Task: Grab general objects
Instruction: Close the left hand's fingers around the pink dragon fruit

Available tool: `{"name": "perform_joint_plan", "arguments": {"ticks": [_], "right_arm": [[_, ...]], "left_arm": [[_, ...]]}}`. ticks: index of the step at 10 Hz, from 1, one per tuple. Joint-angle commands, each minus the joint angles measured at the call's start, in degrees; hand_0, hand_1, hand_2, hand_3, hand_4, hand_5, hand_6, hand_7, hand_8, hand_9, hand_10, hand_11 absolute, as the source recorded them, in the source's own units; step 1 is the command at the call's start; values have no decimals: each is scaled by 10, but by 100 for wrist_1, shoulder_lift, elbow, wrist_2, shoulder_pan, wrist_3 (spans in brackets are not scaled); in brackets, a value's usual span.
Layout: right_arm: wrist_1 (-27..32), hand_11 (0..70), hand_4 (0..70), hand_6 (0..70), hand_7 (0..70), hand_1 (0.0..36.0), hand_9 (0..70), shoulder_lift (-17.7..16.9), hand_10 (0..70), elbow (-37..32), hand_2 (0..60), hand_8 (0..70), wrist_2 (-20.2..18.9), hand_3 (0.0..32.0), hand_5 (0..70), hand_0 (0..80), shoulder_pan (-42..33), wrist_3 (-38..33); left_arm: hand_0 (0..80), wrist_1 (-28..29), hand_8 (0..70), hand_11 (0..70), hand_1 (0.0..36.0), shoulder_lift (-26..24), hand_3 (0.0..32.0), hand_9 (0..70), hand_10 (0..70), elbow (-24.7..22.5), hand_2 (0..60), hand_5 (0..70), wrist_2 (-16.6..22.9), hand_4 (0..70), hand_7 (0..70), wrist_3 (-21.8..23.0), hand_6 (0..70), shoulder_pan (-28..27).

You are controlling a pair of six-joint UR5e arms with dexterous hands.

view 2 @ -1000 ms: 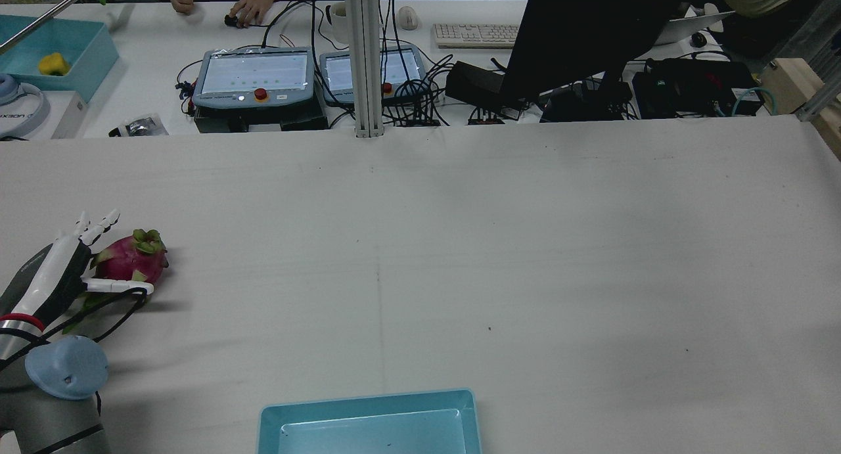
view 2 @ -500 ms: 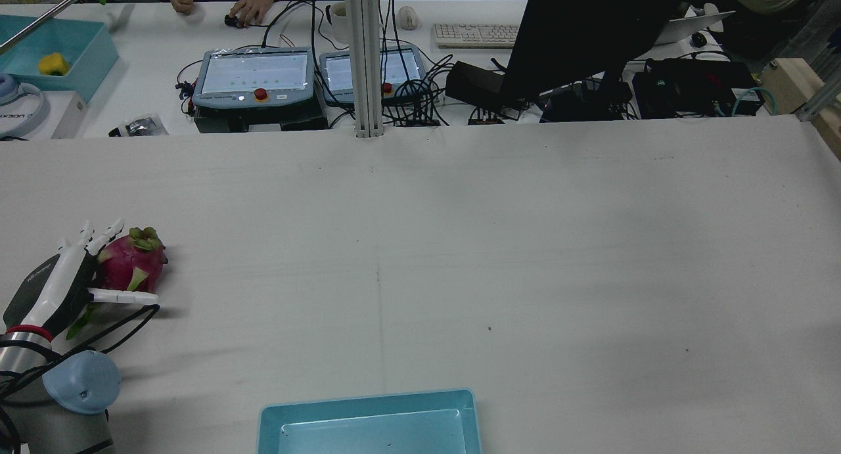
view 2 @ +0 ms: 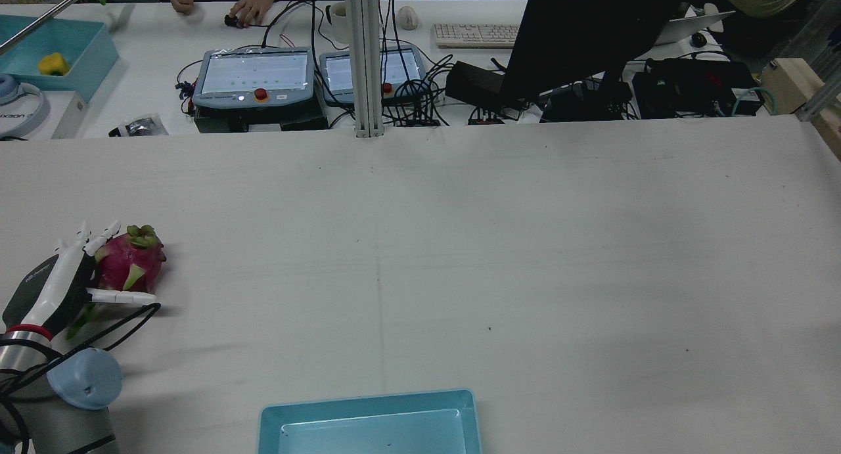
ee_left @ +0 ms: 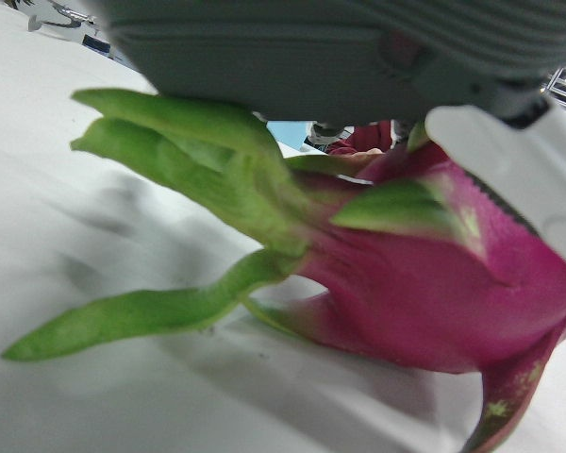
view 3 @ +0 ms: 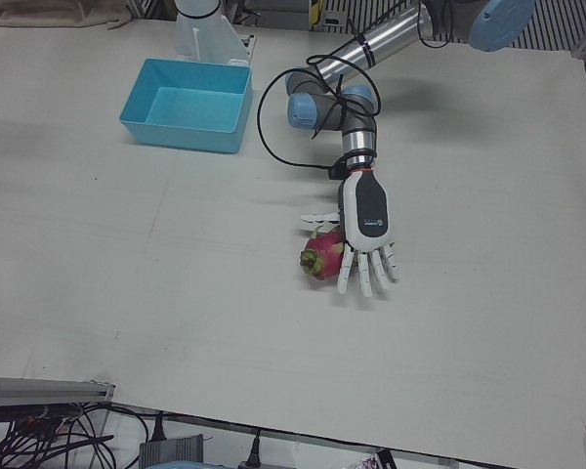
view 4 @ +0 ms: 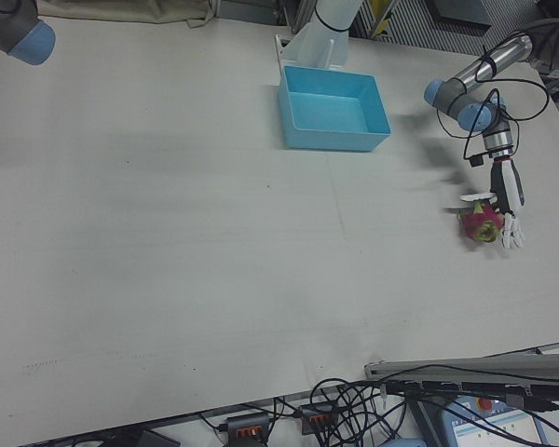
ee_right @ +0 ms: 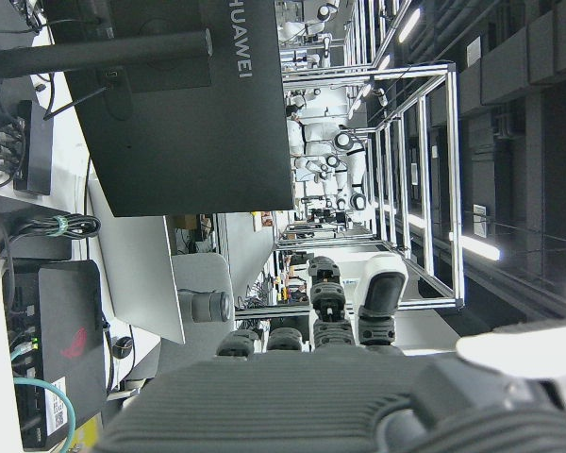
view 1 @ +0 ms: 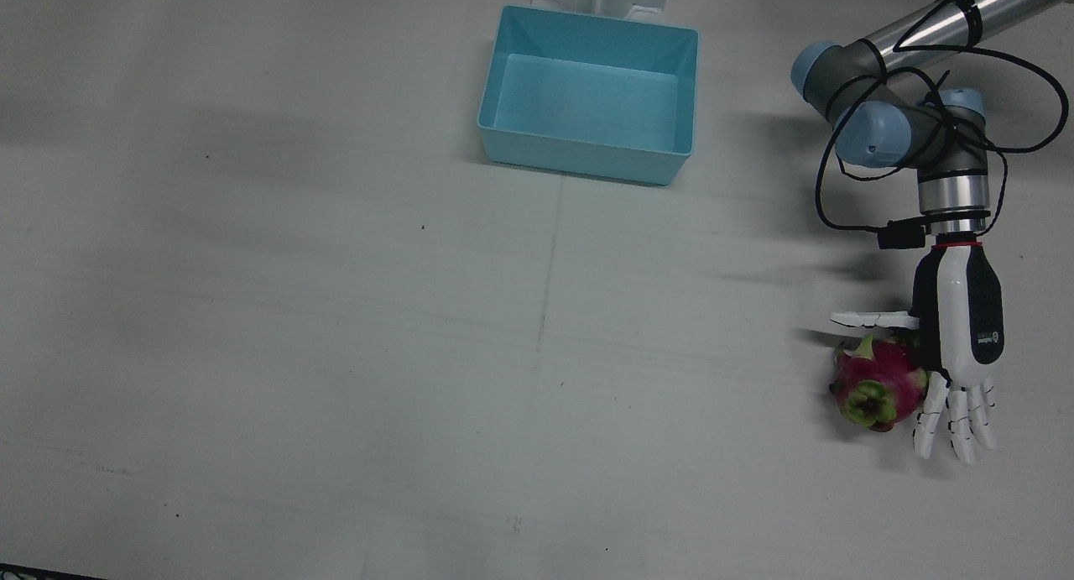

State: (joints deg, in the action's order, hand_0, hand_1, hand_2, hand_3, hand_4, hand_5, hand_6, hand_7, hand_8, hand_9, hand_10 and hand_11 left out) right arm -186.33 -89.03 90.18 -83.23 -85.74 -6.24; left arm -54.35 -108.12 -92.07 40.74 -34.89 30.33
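Note:
A pink dragon fruit [view 1: 877, 383] with green scales lies on the white table near its left edge. It also shows in the rear view [view 2: 129, 260], the left-front view [view 3: 321, 257] and the right-front view [view 4: 480, 223]. My left hand [view 1: 958, 345] is open, with its palm against the fruit's side. Its fingers [view 1: 956, 420] are straight beyond the fruit, and its thumb [view 1: 873, 318] stretches across the fruit's near end. The left hand view is filled by the fruit [ee_left: 434, 283] close under the palm. My right hand [ee_right: 358, 396] is raised off the table, open and holding nothing.
A blue tray [view 1: 579, 162] with nothing in it stands at the robot's edge of the table, at mid width; it also shows in the rear view [view 2: 368, 401]. The left arm's black cable [view 1: 826, 202] loops near the wrist. Teach pendants [view 2: 253, 76] and a monitor stand beyond the far edge.
My left hand has drawn back a little toward the robot and sunk lower beside the fruit. The thumb now lies closer along the fruit. The fruit has barely shifted.

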Motion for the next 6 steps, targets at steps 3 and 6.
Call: {"name": "perform_joint_plan", "arguments": {"ticks": [3,6], "right_arm": [[0,0,0,0,0,0,0,0,0,0,0,0,0,0,0,0,-4,0],[0,0,0,0,0,0,0,0,0,0,0,0,0,0,0,0,4,0]], "left_arm": [[496,-330,0,101,131,-323,168,0,59,110,0,54,56,0,0,492,0,61],[500,-339,0,100,137,-509,176,0,58,330,0,64,74,0,5,492,0,61]]}}
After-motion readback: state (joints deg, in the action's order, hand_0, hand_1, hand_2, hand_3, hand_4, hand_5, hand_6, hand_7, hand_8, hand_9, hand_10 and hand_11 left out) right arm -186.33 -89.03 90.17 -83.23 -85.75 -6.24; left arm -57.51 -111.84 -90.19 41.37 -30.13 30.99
